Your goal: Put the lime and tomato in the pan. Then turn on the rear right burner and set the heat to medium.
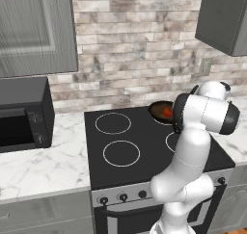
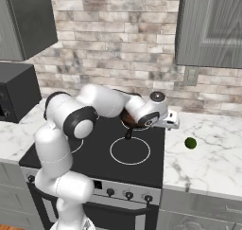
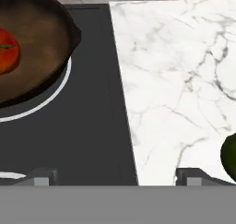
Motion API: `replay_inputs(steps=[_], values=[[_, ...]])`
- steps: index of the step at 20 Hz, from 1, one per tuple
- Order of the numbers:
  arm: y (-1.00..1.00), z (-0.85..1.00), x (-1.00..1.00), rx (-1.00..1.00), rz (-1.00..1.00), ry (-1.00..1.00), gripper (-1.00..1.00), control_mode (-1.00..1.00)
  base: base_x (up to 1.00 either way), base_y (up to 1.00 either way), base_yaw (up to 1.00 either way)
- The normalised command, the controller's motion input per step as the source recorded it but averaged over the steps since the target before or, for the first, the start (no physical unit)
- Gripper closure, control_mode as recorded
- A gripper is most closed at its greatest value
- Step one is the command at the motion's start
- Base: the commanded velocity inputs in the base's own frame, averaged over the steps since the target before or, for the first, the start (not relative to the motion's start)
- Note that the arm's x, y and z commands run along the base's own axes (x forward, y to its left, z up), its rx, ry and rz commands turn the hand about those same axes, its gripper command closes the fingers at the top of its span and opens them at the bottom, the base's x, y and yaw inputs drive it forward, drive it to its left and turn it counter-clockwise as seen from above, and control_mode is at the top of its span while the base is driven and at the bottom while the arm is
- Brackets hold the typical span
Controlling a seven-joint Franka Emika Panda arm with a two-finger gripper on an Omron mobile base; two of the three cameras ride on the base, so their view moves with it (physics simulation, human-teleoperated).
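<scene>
The tomato (image 3: pixel 7 51) was seen lying inside the pan (image 3: pixel 41 43), which had been set on the rear right burner (image 3: pixel 44 101), its white ring showing under the pan's rim; half of the loading was thus judged done, and the pan was judged ready for heat where it stood. The lime (image 2: pixel 190 143) was left on the marble counter (image 3: pixel 175 80), to the right of the cooktop (image 2: pixel 94 153) and well apart from the pan; in the hand view its dark green edge was caught at the lower right. The gripper (image 3: pixel 117 177) was held over the seam between cooktop and counter with its jaws spread wide and nothing between them, a posture judged to suit a reach toward the lime. Being round, neither fruit was given a long axis; the tomato's stem end was turned sideways in the hand view. The pan's handle could not be made out clearly, so its direction was left untold.
</scene>
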Motion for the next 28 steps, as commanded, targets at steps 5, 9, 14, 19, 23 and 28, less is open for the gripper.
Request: replay_inputs(steps=[5,9,14,19,23,28], values=[[-0.58,0.03,-0.20,0.00,0.09,0.00,-1.00,-1.00,0.00,0.00,0.00],[-0.45,0.05,-0.24,0.00,0.11,0.00,-1.00,-1.00,0.00,0.00,0.00],[-0.45,0.02,-0.02,0.00,0.03,0.10,-1.00,-1.00,0.00,0.00,0.00],[-0.20,-0.02,0.02,0.01,0.00,0.10,-1.00,-1.00,0.00,0.00,0.00],[-0.13,-0.04,0.03,0.00,0.00,0.01,-1.00,-1.00,0.00,0.00,0.00],[-0.44,-0.04,0.13,0.00,0.00,0.06,-1.00,-1.00,0.00,0.00,0.00]])
